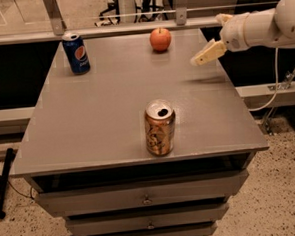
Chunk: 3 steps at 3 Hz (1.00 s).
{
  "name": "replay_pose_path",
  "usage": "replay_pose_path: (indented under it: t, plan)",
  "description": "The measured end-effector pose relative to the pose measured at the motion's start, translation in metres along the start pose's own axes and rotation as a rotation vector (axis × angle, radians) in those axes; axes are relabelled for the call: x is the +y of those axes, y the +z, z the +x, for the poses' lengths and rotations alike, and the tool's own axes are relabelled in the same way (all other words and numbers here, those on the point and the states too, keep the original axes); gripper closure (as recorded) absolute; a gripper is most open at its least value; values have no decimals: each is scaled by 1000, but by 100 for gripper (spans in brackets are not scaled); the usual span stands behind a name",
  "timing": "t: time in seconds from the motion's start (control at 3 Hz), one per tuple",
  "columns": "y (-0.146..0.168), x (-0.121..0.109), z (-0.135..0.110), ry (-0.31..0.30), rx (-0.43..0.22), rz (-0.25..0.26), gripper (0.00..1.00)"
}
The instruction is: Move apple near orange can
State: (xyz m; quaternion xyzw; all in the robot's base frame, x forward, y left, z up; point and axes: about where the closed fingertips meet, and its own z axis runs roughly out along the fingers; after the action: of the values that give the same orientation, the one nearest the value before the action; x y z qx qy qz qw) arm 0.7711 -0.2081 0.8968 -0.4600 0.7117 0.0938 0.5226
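Note:
The apple [160,39], round and red-orange, sits at the far edge of the grey table [102,117], right of centre. The orange can [159,128] stands upright near the table's front edge, its silver top opened. My gripper [200,57] hangs above the table's right side, to the right of the apple and a little nearer than it, apart from it. The white arm reaches in from the upper right.
A blue Pepsi can [76,53] stands upright at the table's far left. A rail with metal posts [181,15] runs behind the far edge. Drawers [145,196] sit under the table top. A cable hangs at the right.

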Motion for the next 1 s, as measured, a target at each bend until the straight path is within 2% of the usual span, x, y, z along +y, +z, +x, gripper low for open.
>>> replay_pose_path:
  t: [0.33, 0.67, 1.0]
  plan:
    - [37, -29, -14, 44, -96, 49, 0]
    - [62, -41, -27, 83, -112, 62, 0]
    - [78, -41, -38, 124, -92, 73, 0]
